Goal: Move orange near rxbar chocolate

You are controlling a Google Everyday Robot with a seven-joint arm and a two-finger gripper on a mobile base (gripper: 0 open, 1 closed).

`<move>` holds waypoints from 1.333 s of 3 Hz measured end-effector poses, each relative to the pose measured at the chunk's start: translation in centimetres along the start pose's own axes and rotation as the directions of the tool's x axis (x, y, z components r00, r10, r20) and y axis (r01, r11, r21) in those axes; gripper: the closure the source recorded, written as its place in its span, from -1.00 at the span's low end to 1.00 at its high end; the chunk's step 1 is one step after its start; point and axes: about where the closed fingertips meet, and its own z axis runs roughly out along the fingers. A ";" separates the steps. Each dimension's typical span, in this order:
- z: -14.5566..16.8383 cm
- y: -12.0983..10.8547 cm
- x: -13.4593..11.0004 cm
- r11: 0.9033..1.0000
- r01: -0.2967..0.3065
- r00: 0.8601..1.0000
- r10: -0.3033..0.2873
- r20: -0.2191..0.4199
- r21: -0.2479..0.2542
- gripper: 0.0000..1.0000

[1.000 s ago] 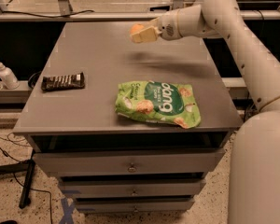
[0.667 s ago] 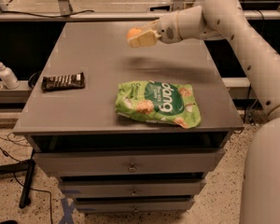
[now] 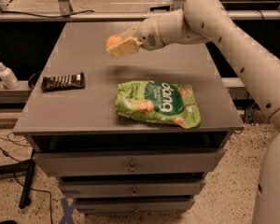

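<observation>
My gripper [image 3: 117, 45] is shut on the orange [image 3: 114, 41], a small round orange fruit, and holds it in the air above the middle of the grey table [image 3: 98, 106]. The fingers [image 3: 124, 47] cover the lower right of the fruit. The rxbar chocolate [image 3: 63, 81], a flat dark bar with white lettering, lies on the table near its left edge, to the lower left of the gripper and apart from it.
A green "dang" snack bag [image 3: 157, 102] lies on the front right of the table, below the gripper. A white pump bottle [image 3: 5, 73] stands on a ledge left of the table. Drawers [image 3: 129, 164] are under the tabletop.
My gripper with the orange has moved left and a little toward the front of the table, closer to the bar. The bar and the snack bag have not moved.
</observation>
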 end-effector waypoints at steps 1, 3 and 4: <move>0.5 0.1 0.1 1.000 0.002 1.000 -0.002 -0.004 -0.014 1.00; 5.6 3.1 2.0 0.979 0.091 0.989 -0.111 -0.100 -0.185 1.00; 5.3 3.3 3.8 0.967 0.113 0.976 -0.151 -0.158 -0.227 1.00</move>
